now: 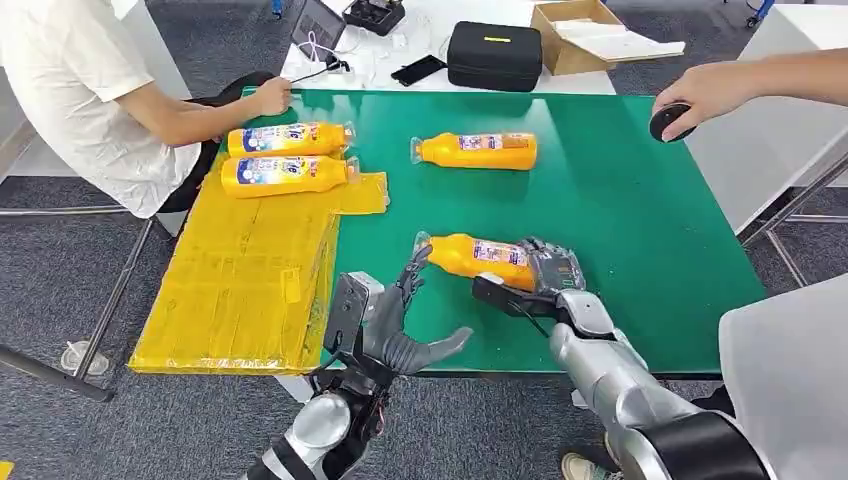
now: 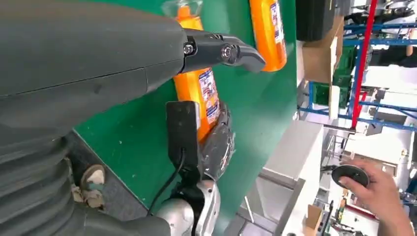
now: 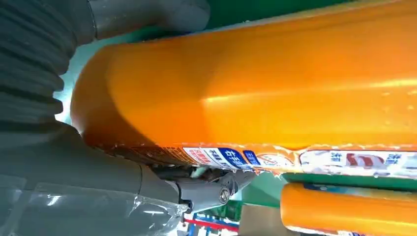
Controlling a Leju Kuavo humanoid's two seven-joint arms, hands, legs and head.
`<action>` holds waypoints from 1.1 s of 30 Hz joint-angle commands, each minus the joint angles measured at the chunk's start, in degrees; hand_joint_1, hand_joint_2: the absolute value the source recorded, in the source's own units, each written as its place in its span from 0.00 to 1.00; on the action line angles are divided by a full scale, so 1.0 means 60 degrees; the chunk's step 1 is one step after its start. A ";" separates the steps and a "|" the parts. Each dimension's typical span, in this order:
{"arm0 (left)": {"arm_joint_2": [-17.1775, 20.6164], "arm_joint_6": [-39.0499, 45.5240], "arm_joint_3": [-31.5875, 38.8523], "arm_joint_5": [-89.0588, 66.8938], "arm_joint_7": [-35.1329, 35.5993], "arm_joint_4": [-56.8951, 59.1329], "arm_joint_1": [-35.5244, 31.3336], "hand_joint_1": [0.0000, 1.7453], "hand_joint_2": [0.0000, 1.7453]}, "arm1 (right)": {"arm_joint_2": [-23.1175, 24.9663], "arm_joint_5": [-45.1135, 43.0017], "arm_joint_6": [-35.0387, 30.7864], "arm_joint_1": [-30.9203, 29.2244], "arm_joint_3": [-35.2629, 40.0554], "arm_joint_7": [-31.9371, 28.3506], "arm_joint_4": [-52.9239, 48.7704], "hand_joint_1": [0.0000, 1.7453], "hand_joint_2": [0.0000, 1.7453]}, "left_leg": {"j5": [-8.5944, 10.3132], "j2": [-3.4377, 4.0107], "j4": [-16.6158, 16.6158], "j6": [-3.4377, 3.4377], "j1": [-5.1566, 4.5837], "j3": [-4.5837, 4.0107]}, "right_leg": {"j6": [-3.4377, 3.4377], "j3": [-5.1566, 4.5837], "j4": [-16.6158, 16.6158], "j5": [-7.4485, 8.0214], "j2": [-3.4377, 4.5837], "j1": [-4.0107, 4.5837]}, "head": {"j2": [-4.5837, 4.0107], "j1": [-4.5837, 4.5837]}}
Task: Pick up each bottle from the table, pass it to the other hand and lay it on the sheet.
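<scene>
Head view, left to right.

Person in white shirt point(image 1: 75, 90), upper left of frame, seated at the table edge, one hand resting at the table's far left corner.

Yellow sheet point(image 1: 250, 270), left-centre, spread over the left end of the green table point(image 1: 640, 220) and reaching its near edge.

Two orange bottles on the sheet point(image 1: 288, 157), upper-left centre, lying on their sides, one just in front of the other, caps toward frame right.

Left hand point(image 1: 400, 320), lower centre, empty, fingers spread apart and raised, just left of the held bottle's cap end; whether a fingertip touches it cannot be told.

Held bottle point(image 1: 480, 257), centre, lying sideways low over the green table, cap toward frame left.

Loose bottle point(image 1: 478, 150), upper centre, on its side on the green table, well apart from the held one.

Right hand point(image 1: 545, 275), centre-right, wrapped in clear film, clamped around the base end of the held bottle.

Black case point(image 1: 494, 55) and cardboard box point(image 1: 580, 35), top centre-right, on a white table behind.

Second person's hand point(image 1: 705, 95), upper right, holding a small black round object point(image 1: 670, 122).
</scene>
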 commanded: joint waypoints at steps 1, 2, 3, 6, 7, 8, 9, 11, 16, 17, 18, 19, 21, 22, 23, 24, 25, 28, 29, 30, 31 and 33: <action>0.0121 -0.0147 -0.0367 0.0185 0.0127 0.0569 -0.0447 0.00 1.00 | -0.0212 -0.0109 0.1340 0.0365 -0.0162 0.0488 0.0934 1.00 1.00 | -0.0002 -0.0038 -0.0029 0.0002 0.0016 0.0050 | -0.0038 0.0074 -0.0039 -0.0014 -0.0061 0.0025 | 0.0000 0.0007; 0.0118 -0.0122 -0.0351 0.0190 0.0124 0.0563 -0.0444 0.00 1.00 | -0.0227 -0.0100 0.1412 0.0373 -0.0157 0.0483 0.0939 1.00 1.00 | 0.0001 -0.0038 -0.0014 0.0000 0.0014 0.0033 | -0.0017 0.0051 -0.0022 -0.0010 -0.0048 0.0018 | 0.0000 -0.0004; 0.0123 -0.0008 -0.0331 0.0134 0.0068 0.0534 -0.0444 0.00 1.00 | -0.0254 -0.0135 0.1438 0.0417 -0.0221 0.0492 0.0884 1.00 1.00 | 0.0001 -0.0040 -0.0017 0.0000 0.0013 0.0041 | -0.0023 0.0055 -0.0026 -0.0012 -0.0052 0.0019 | 0.0000 0.0004; 0.0137 0.0082 -0.0305 0.0093 0.0033 0.0495 -0.0448 0.00 1.00 | -0.0257 -0.0244 0.1303 0.0467 -0.0360 0.0322 0.0814 1.00 1.00 | 0.0004 -0.0050 -0.0018 0.0002 0.0012 0.0051 | -0.0021 0.0068 -0.0029 -0.0014 -0.0059 0.0018 | 0.0000 0.0000; 0.0149 0.0144 -0.0291 0.0057 0.0002 0.0476 -0.0437 0.00 1.00 | -0.0207 -0.0385 0.1126 0.0471 -0.0567 0.0079 0.0804 1.00 1.00 | 0.0006 -0.0055 -0.0025 0.0005 0.0016 0.0059 | -0.0027 0.0081 -0.0041 -0.0012 -0.0070 0.0024 | 0.0000 0.0004; 0.0155 0.0178 -0.0281 0.0041 -0.0017 0.0468 -0.0427 0.00 1.00 | -0.0155 -0.0686 0.1021 0.0506 -0.0852 -0.0169 0.0724 1.00 1.00 | 0.0003 -0.0048 -0.0017 0.0004 0.0013 0.0061 | -0.0017 0.0078 -0.0034 -0.0014 -0.0056 0.0019 | 0.0000 0.0000; 0.0163 0.0176 -0.0280 0.0041 -0.0017 0.0468 -0.0422 0.00 1.00 | -0.0132 -0.0697 0.1027 0.0497 -0.0863 -0.0177 0.0731 1.00 1.00 | 0.0006 -0.0049 -0.0021 0.0006 0.0016 0.0066 | -0.0021 0.0085 -0.0044 -0.0013 -0.0062 0.0023 | 0.0000 0.0003; 0.0208 0.0316 -0.0198 0.0019 -0.0094 0.0399 -0.0344 0.00 1.00 | 0.0123 -0.1697 0.0710 0.0535 -0.1785 -0.1047 0.0593 1.00 1.00 | 0.0007 -0.0044 -0.0025 0.0007 0.0015 0.0070 | -0.0022 0.0090 -0.0048 -0.0010 -0.0055 0.0022 | 0.0000 0.0004; 0.0351 0.0464 -0.0072 0.0015 -0.0180 0.0194 -0.0166 0.00 1.00 | 0.0548 -0.2882 0.0497 0.0469 -0.2825 -0.2157 0.0400 1.00 1.00 | -0.0009 0.0017 -0.0027 0.0001 0.0015 0.0084 | -0.0023 0.0097 -0.0045 -0.0001 0.0006 0.0020 | 0.0000 0.0004; 0.0351 0.0464 -0.0072 0.0015 -0.0180 0.0194 -0.0166 0.00 1.00 | 0.0548 -0.2882 0.0497 0.0469 -0.2825 -0.2157 0.0400 1.00 1.00 | -0.0010 0.0010 -0.0017 0.0001 0.0012 0.0076 | -0.0015 0.0089 -0.0033 -0.0004 0.0001 0.0016 | 0.0000 0.0007; 0.0351 0.0464 -0.0072 0.0015 -0.0180 0.0194 -0.0166 0.00 1.00 | 0.0548 -0.2882 0.0497 0.0469 -0.2825 -0.2157 0.0400 1.00 1.00 | -0.0013 0.0034 -0.0023 -0.0002 0.0016 0.0080 | -0.0028 0.0087 -0.0039 0.0001 0.0016 0.0023 | 0.0000 0.0004; 0.0350 0.0534 -0.0040 0.0007 -0.0202 0.0141 -0.0128 0.00 1.00 | 0.0606 -0.3219 0.0357 0.0512 -0.3108 -0.2568 0.0277 1.00 1.00 | -0.0016 0.0027 -0.0023 -0.0005 0.0012 0.0081 | -0.0032 0.0086 -0.0035 0.0001 0.0010 0.0020 | 0.0000 0.0004; 0.0373 0.0947 0.0143 0.0038 -0.0232 -0.0023 0.0101 0.00 1.00 | 0.0882 -0.4024 0.0033 0.0599 -0.3668 -0.3771 -0.0077 1.00 1.00 | -0.0021 0.0024 -0.0015 -0.0007 0.0016 0.0084 | -0.0025 0.0083 -0.0031 0.0003 0.0022 0.0022 | 0.0000 0.0004; 0.0406 0.1073 0.0183 0.0037 -0.0273 -0.0093 0.0180 0.00 1.00 | 0.1006 -0.4324 0.0074 0.0641 -0.3841 -0.4051 -0.0246 1.00 1.00 | -0.0020 0.0032 -0.0024 -0.0007 0.0015 0.0093 | -0.0032 0.0086 -0.0036 0.0004 0.0025 0.0024 | 0.0000 0.0004; 0.0462 0.1249 0.0245 0.0036 -0.0401 -0.0200 0.0286 0.00 1.00 | 0.1213 -0.4852 0.0072 0.0756 -0.4097 -0.4700 -0.0614 1.00 1.00 | -0.0021 0.0044 -0.0024 -0.0008 0.0020 0.0092 | -0.0037 0.0082 -0.0039 0.0007 0.0035 0.0030 | 0.0000 0.0007; 0.0518 0.1301 0.0275 0.0049 -0.0463 -0.0256 0.0353 0.00 1.00 | 0.1350 -0.5101 0.0034 0.0838 -0.4168 -0.5037 -0.0844 1.00 1.00 | -0.0023 0.0050 -0.0016 -0.0007 0.0018 0.0080 | -0.0025 0.0070 -0.0026 0.0006 0.0048 0.0028 | 0.0000 0.0004; 0.0641 0.1313 0.0296 0.0066 -0.0538 -0.0386 0.0477 0.00 1.00 | 0.1600 -0.5783 0.0250 0.1084 -0.4308 -0.5543 -0.1436 0.98 1.00 | -0.0024 0.0056 -0.0019 -0.0009 0.0024 0.0078 | -0.0030 0.0068 -0.0029 0.0006 0.0052 0.0035 | 0.0000 0.0007; 0.0842 0.0789 0.0430 0.0448 -0.0483 -0.0643 0.0768 0.00 1.00 | 0.2015 -0.7427 0.0640 0.2144 -0.3759 -0.5815 -0.3663 1.00 1.00 | -0.0035 0.0074 -0.0020 -0.0012 0.0023 0.0069 | -0.0038 0.0055 -0.0021 -0.0002 0.0066 0.0035 | 0.0000 0.0000; 0.0862 0.0497 0.0512 0.0729 -0.0435 -0.0766 0.0861 0.00 1.00 | 0.2082 -0.7850 0.0702 0.2486 -0.3407 -0.5757 -0.4317 0.99 1.00 | -0.0024 0.0055 -0.0017 -0.0013 0.0021 0.0040 | -0.0026 0.0032 -0.0016 -0.0001 0.0053 0.0030 | 0.0000 0.0000; 0.0895 0.0467 0.0511 0.0730 -0.0435 -0.0855 0.0897 0.00 1.00 | 0.2121 -0.7988 0.0592 0.2676 -0.3148 -0.5620 -0.4626 0.99 1.00 | -0.0027 0.0049 -0.0017 -0.0013 0.0023 0.0036 | -0.0030 0.0029 -0.0016 -0.0007 0.0045 0.0033 | 0.0004 0.0004; 0.0886 0.0257 0.0582 0.0973 -0.0388 -0.0958 0.0934 0.00 1.00 | 0.2120 -0.8267 0.0739 0.2889 -0.2765 -0.5635 -0.5028 0.99 1.00 | -0.0035 0.0048 -0.0015 -0.0015 0.0029 0.0031 | -0.0035 0.0032 -0.0015 -0.0015 0.0044 0.0039 | 0.0000 0.0000; 0.0867 -0.0081 0.0707 0.1407 -0.0247 -0.1068 0.0939 0.00 1.00 | 0.2174 -0.8465 0.0788 0.3043 -0.2320 -0.5690 -0.5310 1.00 1.00 | -0.0029 0.0022 -0.0007 -0.0011 0.0026 0.0001 | -0.0026 0.0009 -0.0008 -0.0019 0.0027 0.0034 | 0.0000 0.0004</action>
